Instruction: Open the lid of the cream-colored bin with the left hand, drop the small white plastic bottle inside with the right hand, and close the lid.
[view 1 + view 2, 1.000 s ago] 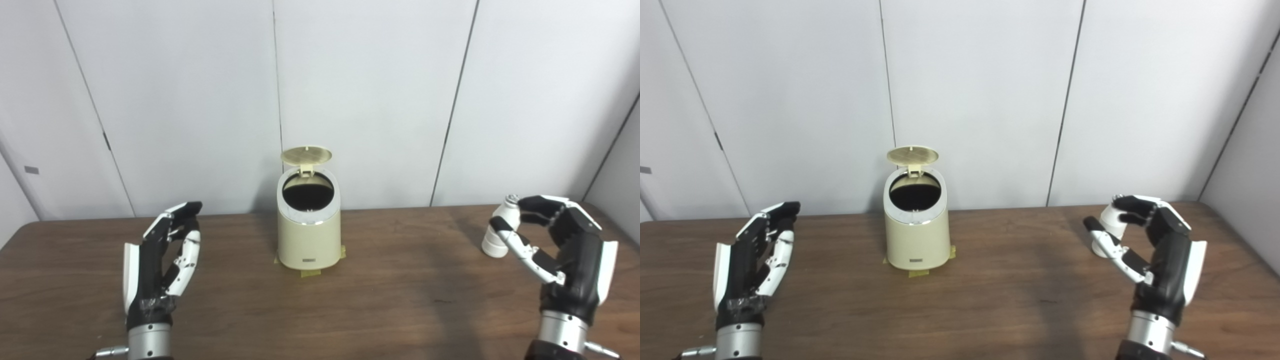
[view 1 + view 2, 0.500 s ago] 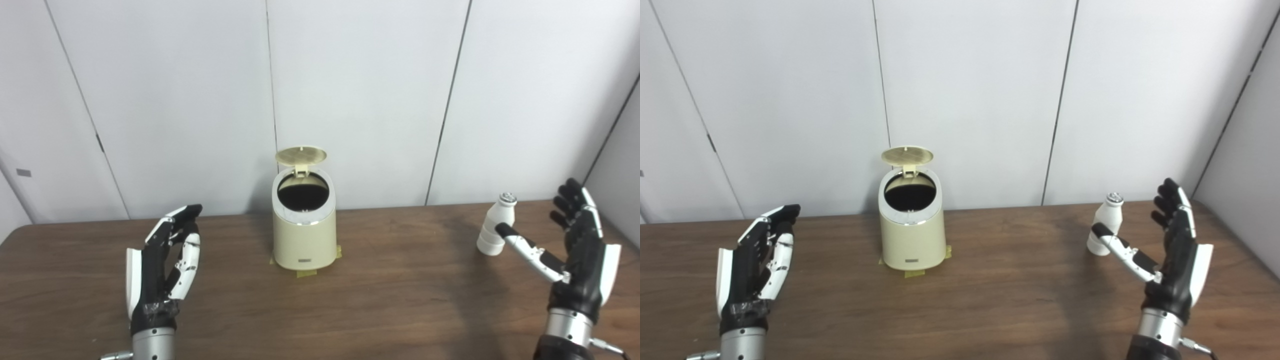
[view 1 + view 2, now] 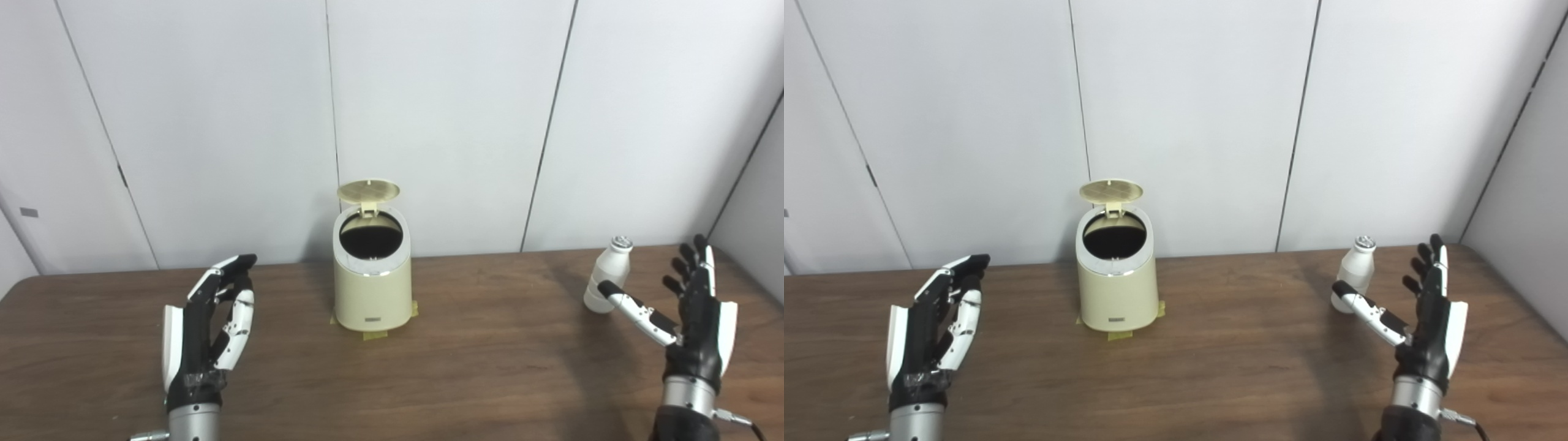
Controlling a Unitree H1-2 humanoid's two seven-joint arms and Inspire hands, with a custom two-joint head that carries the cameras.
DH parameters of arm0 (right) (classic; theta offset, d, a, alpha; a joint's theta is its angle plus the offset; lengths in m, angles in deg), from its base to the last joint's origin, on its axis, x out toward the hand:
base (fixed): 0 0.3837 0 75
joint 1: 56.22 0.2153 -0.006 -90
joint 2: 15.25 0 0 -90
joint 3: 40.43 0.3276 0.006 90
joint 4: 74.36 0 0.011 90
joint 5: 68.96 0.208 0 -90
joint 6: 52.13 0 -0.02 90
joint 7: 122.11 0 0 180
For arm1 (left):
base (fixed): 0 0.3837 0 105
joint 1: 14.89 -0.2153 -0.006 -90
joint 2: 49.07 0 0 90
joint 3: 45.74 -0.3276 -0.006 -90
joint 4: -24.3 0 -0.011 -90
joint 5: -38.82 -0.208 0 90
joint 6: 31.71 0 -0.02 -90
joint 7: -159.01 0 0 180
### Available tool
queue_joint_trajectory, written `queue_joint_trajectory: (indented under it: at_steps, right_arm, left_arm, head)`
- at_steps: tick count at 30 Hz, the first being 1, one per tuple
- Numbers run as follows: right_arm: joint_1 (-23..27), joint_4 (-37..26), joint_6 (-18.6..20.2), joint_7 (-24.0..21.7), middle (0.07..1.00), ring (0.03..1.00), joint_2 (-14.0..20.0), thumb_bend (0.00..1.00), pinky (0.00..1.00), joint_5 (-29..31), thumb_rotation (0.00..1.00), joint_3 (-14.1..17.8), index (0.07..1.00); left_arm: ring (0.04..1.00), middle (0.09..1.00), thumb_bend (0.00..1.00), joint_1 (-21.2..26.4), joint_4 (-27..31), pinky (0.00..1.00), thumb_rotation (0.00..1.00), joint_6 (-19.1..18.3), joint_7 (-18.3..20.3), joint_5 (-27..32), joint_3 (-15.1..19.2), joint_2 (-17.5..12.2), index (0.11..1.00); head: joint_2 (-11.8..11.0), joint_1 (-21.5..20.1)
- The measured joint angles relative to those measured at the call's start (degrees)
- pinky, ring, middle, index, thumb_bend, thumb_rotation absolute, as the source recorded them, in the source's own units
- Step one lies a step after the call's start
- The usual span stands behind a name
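Note:
The cream-colored bin [image 3: 372, 288] stands at the table's middle, taped down, with its round lid [image 3: 368, 191] tipped up at the back and the dark opening exposed. The small white plastic bottle [image 3: 607, 275] stands upright at the right, near the back edge. My right hand [image 3: 692, 315] is open just right of the bottle, fingers spread upward, thumb reaching toward the bottle's base without gripping it. My left hand [image 3: 208, 327] is half curled, held low at the left, well apart from the bin.
The brown wooden table [image 3: 478, 373] runs across the whole view. Its back edge meets a white panelled wall [image 3: 441, 116] right behind the bin. A grey side wall [image 3: 1525, 184] closes off the far right corner.
My right hand, curled near the bottle a second ago, has spread open and drawn slightly back to the right. The bottle stays standing. The camera shifted a little. My left hand edged slightly right.

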Motion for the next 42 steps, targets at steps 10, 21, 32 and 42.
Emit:
queue_joint_trajectory:
  at_steps: [10, 21, 32, 42]
  right_arm:
    - [2.9, 7.2, 2.4, -0.1, 0.847, 0.806, 2.5, 0.88, 0.71, -0.4, 0.27, -0.4, 0.879]
    - [7.2, 14.8, 5.6, 1.1, 0.816, 0.775, 4.0, 0.88, 0.68, -0.1, 0.25, -0.3, 0.842]
    - [9.7, 20.4, 6.2, 1.5, 0.795, 0.756, 7.8, 0.88, 0.65, -0.4, 0.26, -1.4, 0.833]
    - [12.5, 26.6, 5.9, 1.8, 0.800, 0.757, 8.0, 0.87, 0.66, 0.5, 0.20, -2.0, 0.842]
  left_arm:
    - [0.777, 0.764, 0.24, 0.0, 0.1, 0.71, 0.69, -0.5, 1.5, 2.8, 0.5, 0.5, 0.740]
    - [0.780, 0.765, 0.24, 0.0, 1.1, 0.73, 0.70, -1.7, 2.2, 3.3, 0.8, 1.1, 0.740]
    - [0.778, 0.763, 0.25, 0.0, 1.2, 0.72, 0.69, -1.7, 2.3, 3.6, 1.4, 1.1, 0.737]
    - [0.784, 0.766, 0.25, 0.0, 1.7, 0.73, 0.69, -1.7, 2.8, 4.5, 1.3, 1.1, 0.739]
  head:
    - [0.0, 0.0]
    - [0.0, 0.1]
    - [0.1, 0.0]
    - [0.2, 0.1]
